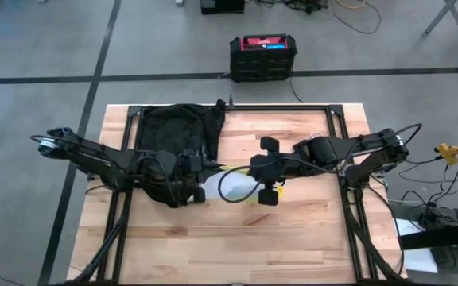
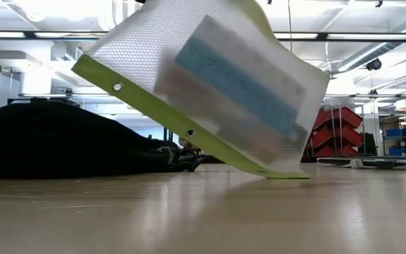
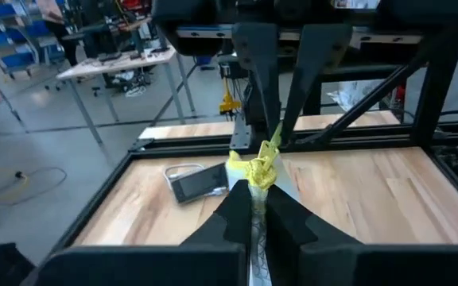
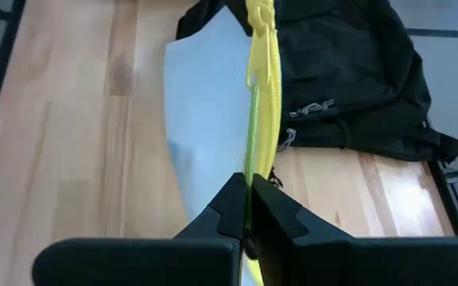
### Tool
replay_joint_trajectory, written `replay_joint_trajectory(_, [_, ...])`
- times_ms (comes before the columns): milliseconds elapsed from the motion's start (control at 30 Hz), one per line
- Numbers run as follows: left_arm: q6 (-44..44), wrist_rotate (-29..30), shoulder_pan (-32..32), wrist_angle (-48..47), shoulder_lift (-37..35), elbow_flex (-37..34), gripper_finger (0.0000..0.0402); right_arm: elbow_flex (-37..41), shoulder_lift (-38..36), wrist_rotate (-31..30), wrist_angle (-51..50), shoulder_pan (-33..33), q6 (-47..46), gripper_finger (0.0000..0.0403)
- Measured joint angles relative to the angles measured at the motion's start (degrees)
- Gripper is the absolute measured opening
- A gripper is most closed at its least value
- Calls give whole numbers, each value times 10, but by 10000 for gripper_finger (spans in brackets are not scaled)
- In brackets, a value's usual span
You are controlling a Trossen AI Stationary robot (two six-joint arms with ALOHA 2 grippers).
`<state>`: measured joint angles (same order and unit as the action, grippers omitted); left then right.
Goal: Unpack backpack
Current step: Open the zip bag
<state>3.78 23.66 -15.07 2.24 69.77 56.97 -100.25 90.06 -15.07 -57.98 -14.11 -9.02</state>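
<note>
The soft black backpack [image 1: 177, 139] is lying flat on the wooden table [image 1: 308, 238]; beside it, a see-through pouch [image 2: 210, 92] is being pinched by both the left gripper [image 3: 254, 208] and the right gripper [image 4: 249, 208]; shelves are showing behind.

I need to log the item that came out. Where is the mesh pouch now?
The pouch hangs tilted at mid-table just right of the backpack, one corner touching the wood, pinched by both the left gripper and the right gripper.

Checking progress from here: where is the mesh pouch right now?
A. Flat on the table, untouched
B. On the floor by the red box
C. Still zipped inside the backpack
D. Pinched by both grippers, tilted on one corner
D: the left gripper and right gripper each pinch the pouch's yellow-green edge, and it stands tilted on one corner beside the backpack.
</note>
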Motion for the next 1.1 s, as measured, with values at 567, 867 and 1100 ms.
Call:
replay_joint_trajectory(567, [37, 11, 0, -1, -56, 3, 0, 5, -3, 25, -58, -44, -92, 1])
replay_joint_trajectory(867, [51, -4, -7, -4, -76, 1, 0, 35, 1, -19, -50, -46, -106, 1])
replay_joint_trajectory(1100, [37, -17, -7, -12, -61, -1, 0, 36, 7, -28, 116, -45, 1, 0])
